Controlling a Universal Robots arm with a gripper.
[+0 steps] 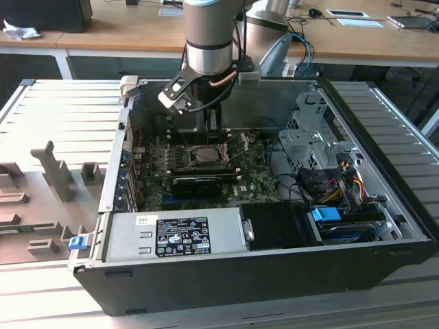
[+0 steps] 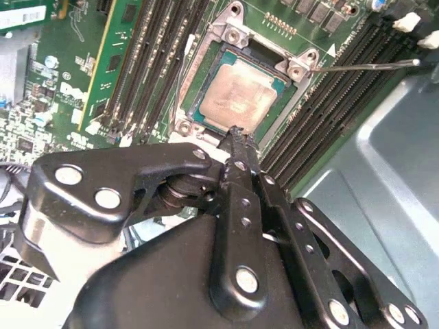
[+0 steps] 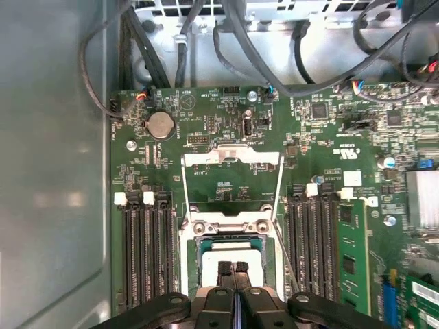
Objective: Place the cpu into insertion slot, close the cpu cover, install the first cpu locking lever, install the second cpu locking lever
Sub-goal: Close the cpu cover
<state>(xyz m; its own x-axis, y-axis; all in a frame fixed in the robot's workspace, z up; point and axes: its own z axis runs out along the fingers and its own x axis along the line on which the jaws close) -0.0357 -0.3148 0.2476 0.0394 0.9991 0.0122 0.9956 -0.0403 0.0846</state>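
In the exterior view, the end effector (image 1: pixel 209 129) is seen lowered into the open computer case (image 1: pixel 274 274), over the insertion slot (image 1: pixel 206 155); whether contact is made cannot be judged there. In the second wrist view, the cpu (image 2: pixel 236 96) is shown lying flat in the slot, with the fingertips (image 2: pixel 236 140) pressed together, nothing gripped, at one edge of it. Seating is probably best served by light, straight-down pressure without sideways drag. In the first wrist view, the cpu cover (image 3: pixel 233 159) is seen swung open beyond the slot.
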